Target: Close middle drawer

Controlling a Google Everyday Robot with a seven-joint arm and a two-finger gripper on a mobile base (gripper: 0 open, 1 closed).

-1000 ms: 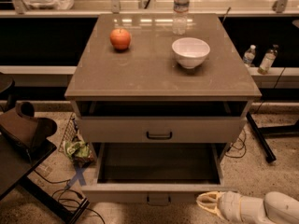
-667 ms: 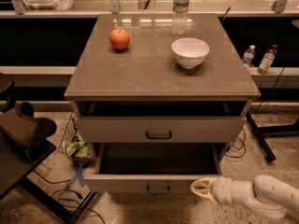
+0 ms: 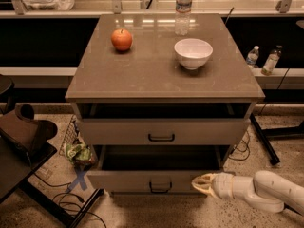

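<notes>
One second ago your gripper [image 3: 195, 184] hung low, already at the drawer front. Now it sits at the right end of the middle drawer [image 3: 128, 180] front, seemingly touching it, fingers pinched together on nothing. That front has slid part-way in, but dark interior shows behind it, so I judge the push roughly half done.

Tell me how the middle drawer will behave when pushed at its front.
The middle drawer is a rigid box standing open, so it should slide straight in rather than flex. The gripper sits at the front panel's right end, away from the centre handle, so the push may skew it slightly. Nothing shows inside; probably light.
</notes>
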